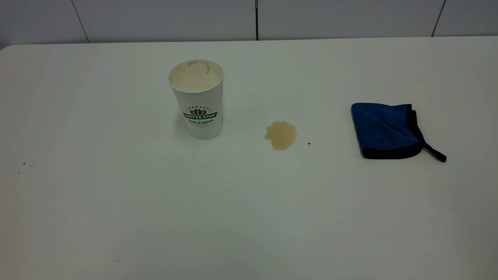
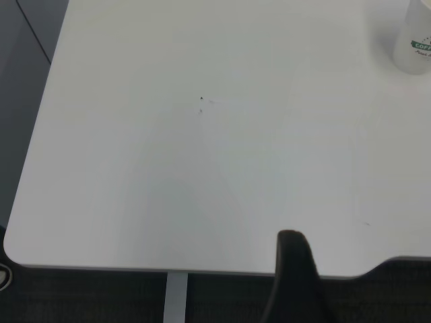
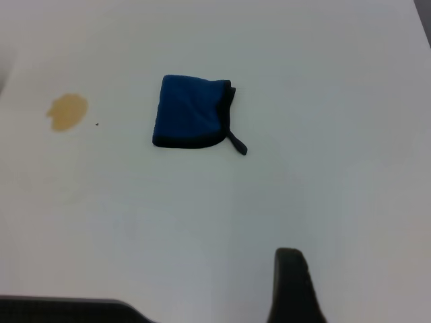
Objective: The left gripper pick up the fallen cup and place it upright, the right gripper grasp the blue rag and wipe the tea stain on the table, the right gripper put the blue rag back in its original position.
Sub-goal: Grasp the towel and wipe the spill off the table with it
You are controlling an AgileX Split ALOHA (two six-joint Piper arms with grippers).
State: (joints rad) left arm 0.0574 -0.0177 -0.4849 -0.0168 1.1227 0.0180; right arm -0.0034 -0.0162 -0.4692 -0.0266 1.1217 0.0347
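the table (image 1: 116, 217) is the biggest thing here, white and bare over most of its top. taking the stain as the landmark: the cup (image 1: 197, 99) stands upright to the stain's left, apart from it, mouth up and logo facing the exterior camera, so the righting step looks done. the rag (image 1: 383, 130) lies flat and folded well to the stain's right, its loop tail pointing away from the stain; it seems untouched, waiting where the right arm can reach it and later return it. the stain (image 1: 281, 135) itself is a tan blotch between cup and rag, unwiped, with a tiny dark speck just to its right.

neither arm shows in the exterior view. the left gripper (image 2: 293, 282) is only a dark finger edge, held off past the table's edge, far from the stain; the right gripper (image 3: 291, 286) likewise hangs over the table on the rag's far side from the stain. whether either pair of jaws is apart or together, i cannot tell.
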